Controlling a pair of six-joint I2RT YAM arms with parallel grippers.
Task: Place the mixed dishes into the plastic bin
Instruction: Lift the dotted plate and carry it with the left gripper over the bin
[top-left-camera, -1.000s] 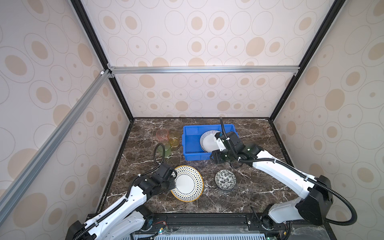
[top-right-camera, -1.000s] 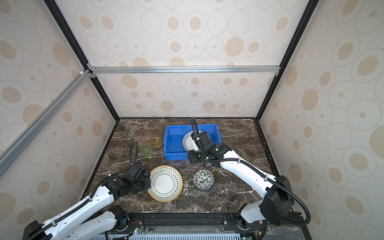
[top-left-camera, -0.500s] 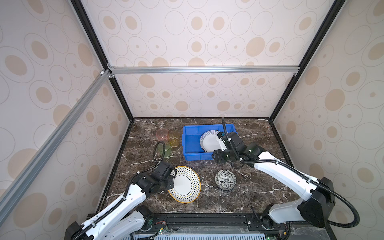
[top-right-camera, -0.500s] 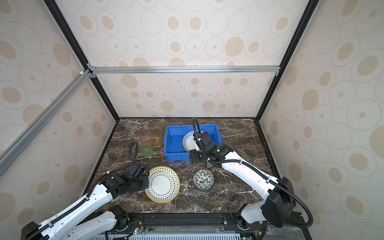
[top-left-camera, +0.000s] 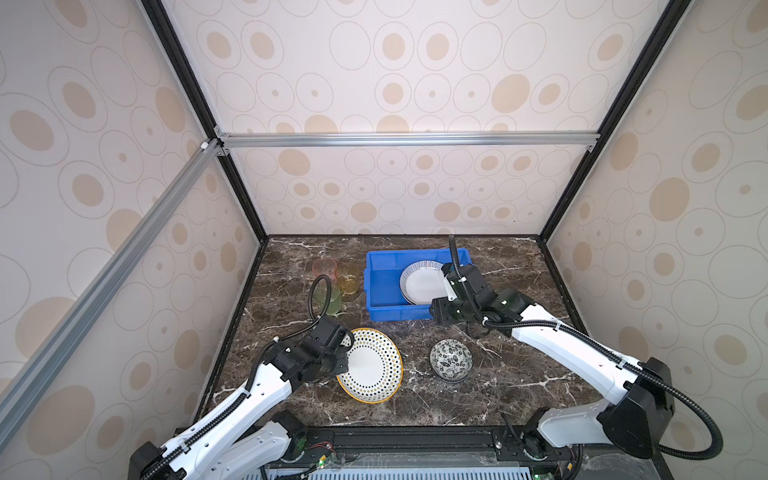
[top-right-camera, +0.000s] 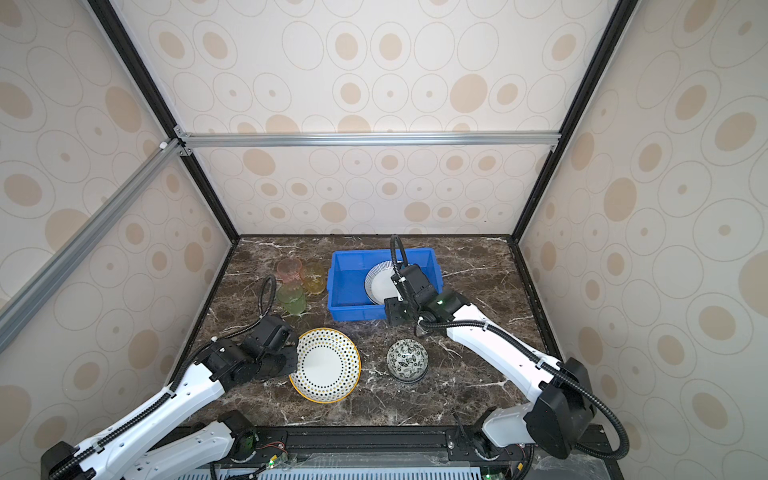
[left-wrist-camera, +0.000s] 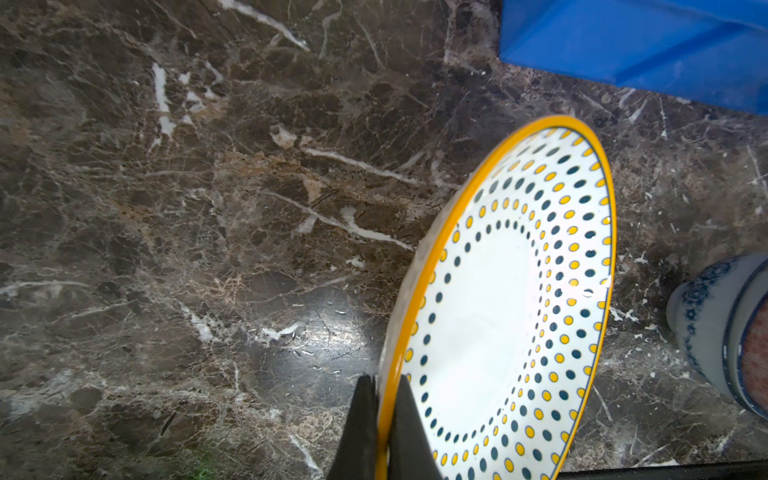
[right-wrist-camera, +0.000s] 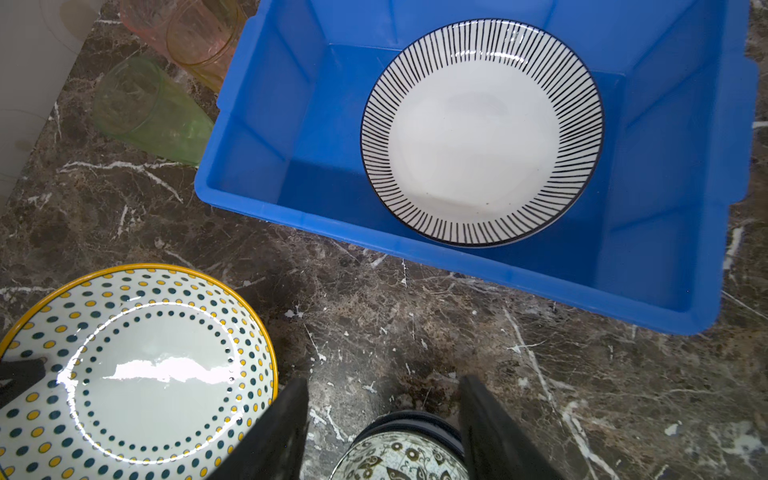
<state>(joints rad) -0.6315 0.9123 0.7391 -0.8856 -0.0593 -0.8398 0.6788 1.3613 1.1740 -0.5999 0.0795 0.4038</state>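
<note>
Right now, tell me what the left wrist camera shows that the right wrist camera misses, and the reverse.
Left wrist only: the left gripper clamped edge-on across the yellow rim of the dotted plate. Right wrist only: the striped plate lying inside the blue bin, the pink cup, amber cup and green cup outside it, and the open right gripper. Both: the dotted plate, the blue bin, a bowl, the marble table.

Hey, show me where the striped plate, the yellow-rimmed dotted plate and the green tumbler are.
striped plate (right-wrist-camera: 482, 133): right wrist view, on its plain white centre.
dotted plate (left-wrist-camera: 494, 307): left wrist view, on its plain white centre.
green tumbler (right-wrist-camera: 158, 120): right wrist view, on its translucent side wall.
</note>
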